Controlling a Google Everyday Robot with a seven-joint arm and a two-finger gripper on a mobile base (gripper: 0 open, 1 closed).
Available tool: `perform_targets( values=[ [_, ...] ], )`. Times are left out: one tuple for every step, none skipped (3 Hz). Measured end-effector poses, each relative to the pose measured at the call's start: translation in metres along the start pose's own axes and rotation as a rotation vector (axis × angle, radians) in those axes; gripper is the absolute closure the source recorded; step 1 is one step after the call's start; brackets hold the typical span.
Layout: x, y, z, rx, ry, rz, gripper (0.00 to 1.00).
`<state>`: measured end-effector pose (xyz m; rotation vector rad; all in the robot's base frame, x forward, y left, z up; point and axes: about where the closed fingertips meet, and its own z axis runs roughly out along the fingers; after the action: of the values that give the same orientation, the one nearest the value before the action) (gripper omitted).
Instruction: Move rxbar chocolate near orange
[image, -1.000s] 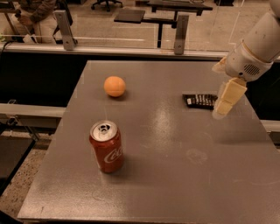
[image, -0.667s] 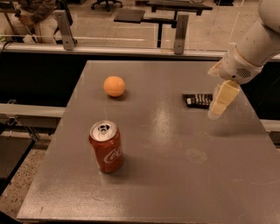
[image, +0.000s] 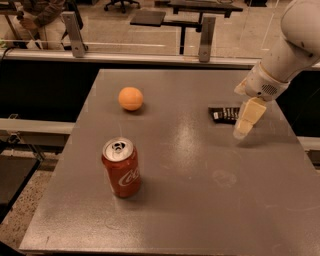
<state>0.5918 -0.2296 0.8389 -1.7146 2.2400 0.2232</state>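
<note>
The rxbar chocolate (image: 223, 114) is a flat black bar with white lettering lying on the grey table (image: 190, 200) at the right. Its right end is hidden behind my gripper (image: 243, 129). The gripper hangs from the white arm (image: 285, 55) coming in from the upper right, its pale fingers pointing down just above the table, over the bar's right end. The orange (image: 130, 98) sits on the table's far left part, well apart from the bar.
A red soda can (image: 121, 167) stands upright at the front left of the table. A metal railing with posts (image: 206, 33) runs behind the table's far edge. A lower ledge (image: 30, 126) lies to the left.
The gripper has moved left and a little down, from beside the bar's right end to over it.
</note>
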Motion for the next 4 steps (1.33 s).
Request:
perform_targets(
  values=[
    [0.0016,-0.0024,0.006,-0.016,0.008,0.007,0.25],
    [0.0031,-0.0053,0.0119,-0.043,0.021,0.015,0.48],
    [0.0017,-0.0063,0.0087,-0.049,0.024,0.017,0.72],
    [0.0013,-0.0063,0.0078,-0.049,0.024,0.017,0.95]
  ],
)
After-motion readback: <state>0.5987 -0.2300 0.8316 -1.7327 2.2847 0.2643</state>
